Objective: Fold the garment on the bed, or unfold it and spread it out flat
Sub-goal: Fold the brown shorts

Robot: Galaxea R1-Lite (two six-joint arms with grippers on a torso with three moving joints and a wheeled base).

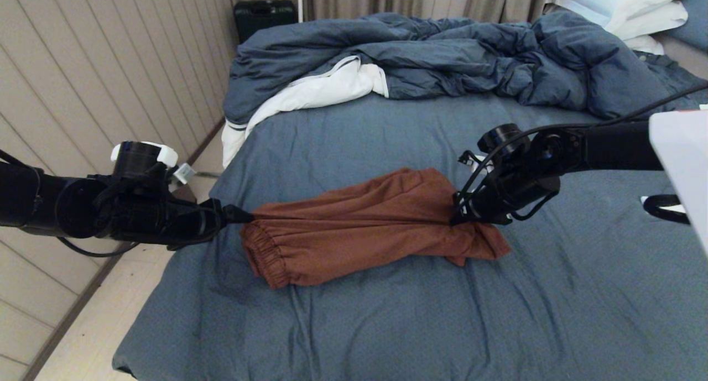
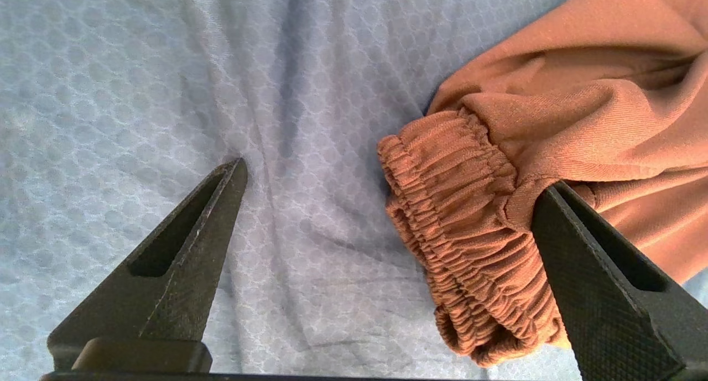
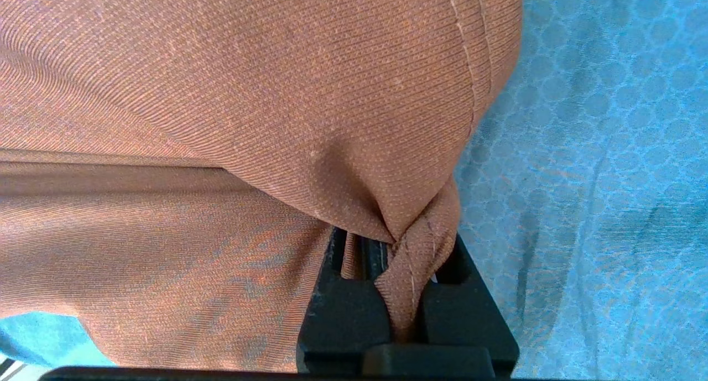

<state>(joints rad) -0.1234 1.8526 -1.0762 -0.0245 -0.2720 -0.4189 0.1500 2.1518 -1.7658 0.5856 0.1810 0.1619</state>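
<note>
The garment point(image 1: 365, 226) is lying across the middle of the bed point(image 1: 387, 325), stretched left to right on the slate-blue sheet. Its gathered elastic waistband point(image 2: 470, 226) is sitting at the left end, bunched and doubled over, while the leg hems are trailing off at the right end. A taut ridge of cloth is running along the shorts from one arm to the other.

The left claw point(image 1: 243, 215) is reaching in from the left side of the bed, right at the waistband end. In the left wrist view its fingers point(image 2: 182, 270) are standing wide apart: one is resting over bare sheet, the other is touching the edge of the brown cloth beside the waistband, and nothing is being pinched between them.

The right claw point(image 1: 462, 218) is coming in from the right, low over the far-right part of the shorts. In the right wrist view the right claw point(image 3: 406, 320) is closed tight, clamping a twisted pinch of the hemmed fabric between its fingers, and the cloth is pulling up from that pinch.

Along the far side of the bed a rumpled blue duvet point(image 1: 442, 55) is heaped, its white lining point(image 1: 321, 90) showing at the left, with white pillows point(image 1: 625, 5) in the far right corner.
</note>
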